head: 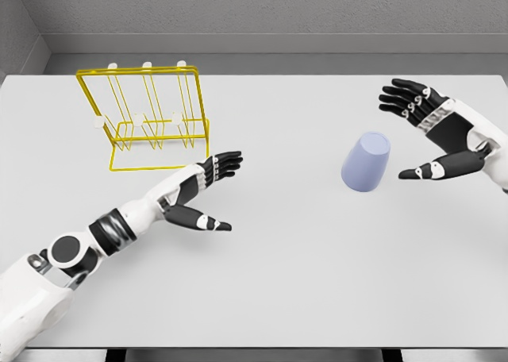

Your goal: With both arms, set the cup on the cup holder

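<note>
Two unmarked items: cup [367, 163], holder [151, 117]

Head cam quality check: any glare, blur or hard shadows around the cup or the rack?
Head view: even, diffuse light, no glare on the white table; the cup and yellow rack are sharp, casting only faint soft shadows; both hands, left and right, are in focus, no motion blur.

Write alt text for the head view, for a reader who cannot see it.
A pale blue cup stands upside down on a white table, with the open right hand beside it, not touching. The open left hand hovers near a yellow wire cup holder at the far left.
</note>
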`<action>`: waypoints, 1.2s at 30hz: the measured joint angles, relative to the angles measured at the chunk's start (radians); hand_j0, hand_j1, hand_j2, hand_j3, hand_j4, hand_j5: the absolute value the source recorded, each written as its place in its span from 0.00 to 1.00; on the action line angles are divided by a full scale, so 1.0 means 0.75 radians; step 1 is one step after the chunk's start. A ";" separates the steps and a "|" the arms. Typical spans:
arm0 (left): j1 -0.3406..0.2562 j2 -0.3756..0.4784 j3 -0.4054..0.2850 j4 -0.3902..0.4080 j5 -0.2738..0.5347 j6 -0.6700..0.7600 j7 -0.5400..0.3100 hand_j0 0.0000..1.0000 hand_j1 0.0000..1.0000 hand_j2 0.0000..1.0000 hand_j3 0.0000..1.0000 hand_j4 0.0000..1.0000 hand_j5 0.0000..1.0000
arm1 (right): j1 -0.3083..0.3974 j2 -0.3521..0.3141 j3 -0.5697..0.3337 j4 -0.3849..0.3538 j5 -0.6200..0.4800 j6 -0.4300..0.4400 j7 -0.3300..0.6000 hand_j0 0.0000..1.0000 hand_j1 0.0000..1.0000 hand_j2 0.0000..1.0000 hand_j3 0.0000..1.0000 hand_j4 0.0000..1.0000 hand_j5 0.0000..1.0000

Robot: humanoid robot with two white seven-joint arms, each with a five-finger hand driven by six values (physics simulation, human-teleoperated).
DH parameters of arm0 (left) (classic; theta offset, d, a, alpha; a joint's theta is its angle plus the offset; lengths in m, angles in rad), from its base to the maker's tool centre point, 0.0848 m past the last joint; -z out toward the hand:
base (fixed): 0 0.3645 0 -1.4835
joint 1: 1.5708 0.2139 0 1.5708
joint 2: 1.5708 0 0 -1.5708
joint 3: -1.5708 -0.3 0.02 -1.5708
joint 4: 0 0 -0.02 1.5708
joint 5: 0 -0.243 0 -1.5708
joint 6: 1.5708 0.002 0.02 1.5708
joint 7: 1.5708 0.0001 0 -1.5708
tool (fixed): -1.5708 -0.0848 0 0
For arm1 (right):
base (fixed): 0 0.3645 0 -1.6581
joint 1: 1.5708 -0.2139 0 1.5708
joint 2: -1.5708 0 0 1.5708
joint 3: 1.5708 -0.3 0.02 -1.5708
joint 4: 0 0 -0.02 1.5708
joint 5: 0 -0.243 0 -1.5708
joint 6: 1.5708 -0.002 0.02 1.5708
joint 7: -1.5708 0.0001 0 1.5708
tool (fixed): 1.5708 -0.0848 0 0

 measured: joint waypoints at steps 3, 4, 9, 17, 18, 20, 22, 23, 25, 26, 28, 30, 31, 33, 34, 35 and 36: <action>0.000 -0.009 0.004 0.011 -0.006 -0.002 0.000 1.00 1.00 1.00 1.00 1.00 1.00 | 0.018 0.009 -0.027 0.006 0.000 -0.001 0.000 1.00 1.00 1.00 1.00 1.00 1.00; 0.000 -0.011 0.004 0.012 -0.007 -0.004 0.001 1.00 1.00 1.00 1.00 1.00 1.00 | 0.025 0.013 -0.033 0.011 0.000 -0.001 0.000 1.00 1.00 1.00 1.00 1.00 1.00; 0.000 -0.036 0.006 0.033 -0.005 -0.006 0.002 1.00 1.00 1.00 1.00 1.00 1.00 | 0.029 0.054 -0.048 0.079 0.000 -0.001 0.000 1.00 1.00 1.00 1.00 1.00 1.00; 0.002 -0.063 0.018 0.065 -0.007 -0.006 0.004 1.00 1.00 1.00 1.00 1.00 1.00 | 0.053 0.189 -0.051 0.296 0.068 0.000 0.000 1.00 1.00 1.00 1.00 1.00 1.00; 0.002 -0.068 0.019 0.071 -0.007 -0.008 0.004 1.00 1.00 1.00 1.00 1.00 1.00 | 0.065 0.200 -0.052 0.312 0.072 0.000 0.000 1.00 1.00 1.00 1.00 1.00 1.00; 0.002 -0.074 0.020 0.079 -0.008 -0.009 0.001 1.00 1.00 1.00 1.00 1.00 1.00 | 0.076 0.216 -0.052 0.340 0.076 -0.001 0.000 1.00 1.00 1.00 1.00 1.00 1.00; 0.002 -0.078 0.019 0.084 -0.009 -0.010 -0.001 1.00 1.00 1.00 1.00 1.00 1.00 | 0.078 0.236 -0.052 0.376 0.078 -0.001 0.000 1.00 1.00 1.00 1.00 1.00 1.00; 0.002 -0.081 0.019 0.086 -0.010 -0.010 -0.001 1.00 1.00 1.00 1.00 1.00 1.00 | 0.078 0.243 -0.052 0.396 0.078 -0.001 0.000 1.00 1.00 1.00 1.00 1.00 1.00; 0.002 -0.085 0.019 0.090 -0.011 -0.010 -0.002 1.00 1.00 1.00 1.00 1.00 1.00 | 0.078 0.252 -0.053 0.428 0.078 0.000 0.000 1.00 1.00 1.00 1.00 1.00 1.00; 0.004 -0.086 0.019 0.091 -0.011 -0.010 -0.002 1.00 1.00 1.00 1.00 1.00 1.00 | 0.078 0.255 -0.057 0.443 0.078 0.000 0.000 1.00 1.00 1.00 1.00 1.00 1.00; 0.004 -0.087 0.019 0.091 -0.011 -0.010 -0.003 1.00 1.00 1.00 1.00 1.00 1.00 | 0.112 0.261 -0.090 0.462 0.078 0.002 0.000 1.00 1.00 1.00 1.00 1.00 1.00; 0.004 -0.088 0.019 0.092 -0.011 -0.011 -0.003 1.00 1.00 1.00 1.00 1.00 1.00 | 0.115 0.264 -0.113 0.478 0.076 0.004 0.000 1.00 1.00 1.00 1.00 1.00 1.00; 0.004 -0.088 0.019 0.092 -0.011 -0.011 -0.003 1.00 1.00 1.00 1.00 1.00 1.00 | 0.115 0.265 -0.120 0.487 0.076 0.005 0.000 1.00 1.00 1.00 1.00 1.00 1.00; 0.004 -0.088 0.019 0.092 -0.011 -0.010 -0.003 1.00 1.00 1.00 1.00 1.00 1.00 | 0.115 0.266 -0.125 0.511 0.076 0.006 0.000 1.00 1.00 1.00 1.00 1.00 1.00; 0.004 -0.089 0.019 0.092 -0.011 -0.010 -0.003 1.00 1.00 1.00 1.00 1.00 1.00 | 0.123 0.268 -0.126 0.520 0.076 0.007 0.000 1.00 1.00 1.00 1.00 1.00 1.00; 0.004 -0.089 0.019 0.092 -0.011 -0.010 -0.003 1.00 1.00 1.00 1.00 1.00 1.00 | 0.125 0.272 -0.126 0.527 0.076 0.009 0.000 1.00 1.00 1.00 1.00 1.00 1.00; 0.004 -0.089 0.019 0.092 -0.011 -0.010 -0.003 1.00 1.00 1.00 1.00 1.00 1.00 | 0.129 0.277 -0.125 0.533 0.077 0.011 0.000 1.00 1.00 1.00 1.00 1.00 1.00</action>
